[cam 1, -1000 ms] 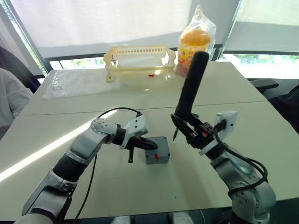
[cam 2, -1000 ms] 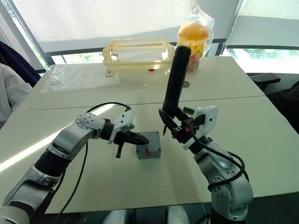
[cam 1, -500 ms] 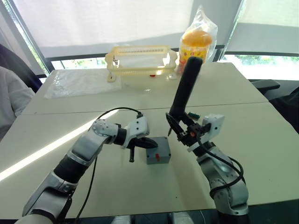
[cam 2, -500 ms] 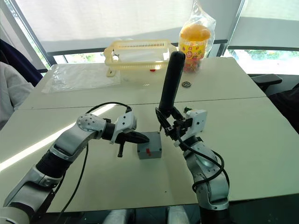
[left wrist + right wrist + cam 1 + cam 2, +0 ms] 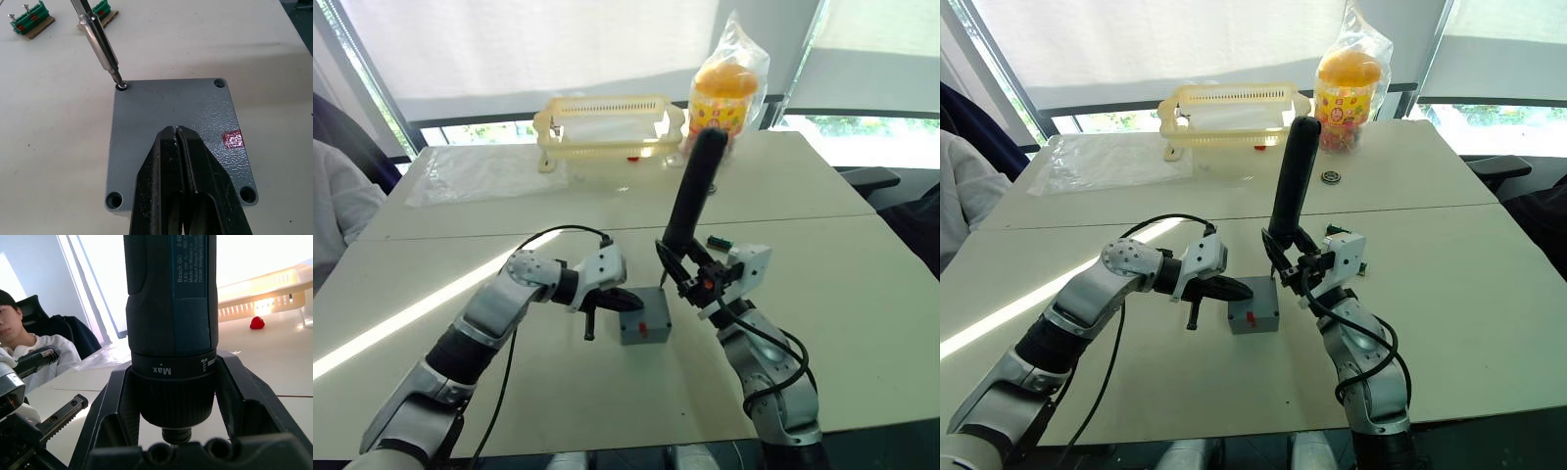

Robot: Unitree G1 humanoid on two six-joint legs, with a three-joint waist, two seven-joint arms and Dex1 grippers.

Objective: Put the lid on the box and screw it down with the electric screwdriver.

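Note:
The grey-blue box [image 5: 644, 323] stands mid-table with the lid [image 5: 171, 105] lying flat on top; a small red mark [image 5: 232, 138] shows on it. My left gripper [image 5: 176, 129] is shut, its fingertips resting on the lid's middle, and it also shows as the left gripper [image 5: 623, 298] reaching in from the box's left. My right gripper [image 5: 693, 279] is shut on the black electric screwdriver [image 5: 692, 191], held nearly upright. Its metal bit [image 5: 100, 41] comes down at a slant, the tip sitting in the screw at one lid corner [image 5: 121, 85].
A yellow basket [image 5: 607, 122], a bagged orange-topped jar [image 5: 729, 83] and a clear plastic sheet [image 5: 480, 171] sit at the table's far side. Green terminal blocks [image 5: 27, 22] lie just beyond the box. A person [image 5: 14, 328] sits at the left.
My right arm has brought the screwdriver left and down, so its bit now meets the lid's far corner. The left gripper has stayed on the lid.

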